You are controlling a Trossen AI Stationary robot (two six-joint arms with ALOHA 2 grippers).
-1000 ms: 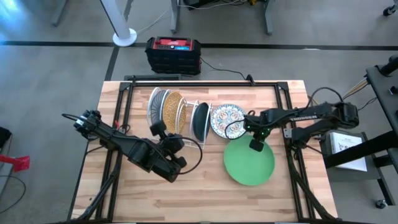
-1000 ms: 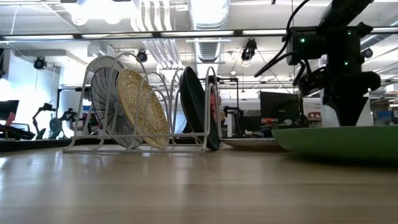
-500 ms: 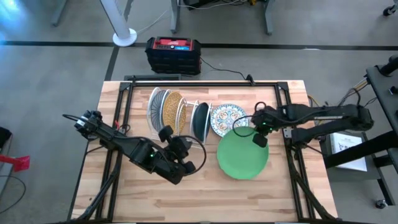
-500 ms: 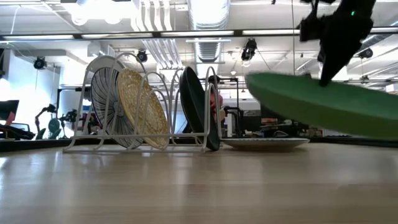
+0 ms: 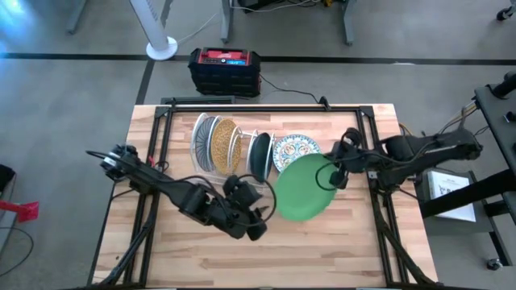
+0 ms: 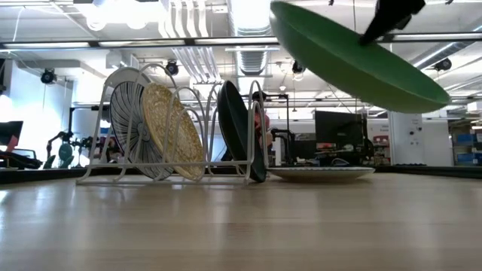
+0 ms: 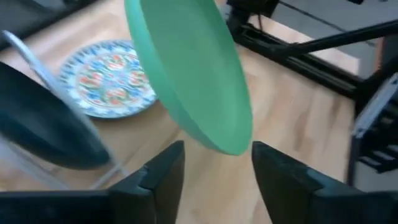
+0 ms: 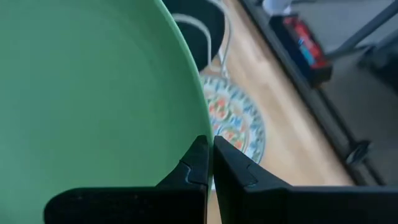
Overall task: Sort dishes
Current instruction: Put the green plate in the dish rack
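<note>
Right claw (image 5: 333, 176) pinches the rim of the green plate (image 5: 301, 187), holding it tilted in the air above the middle of the tabletop (image 5: 355, 250). Left claw (image 7: 214, 163) hangs just beside the plate's lower edge, its fingers spread apart and holding nothing. Yellow plate (image 5: 222, 145) and dark plate (image 5: 260, 157) stand in the rack (image 5: 201, 138) toward the far edge; the flowered plate (image 5: 292, 151) lies flat beside it.

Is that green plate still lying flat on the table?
No. In the low view the green plate hangs tilted in the air, well above the table, pinched at its rim by the right gripper.
</note>
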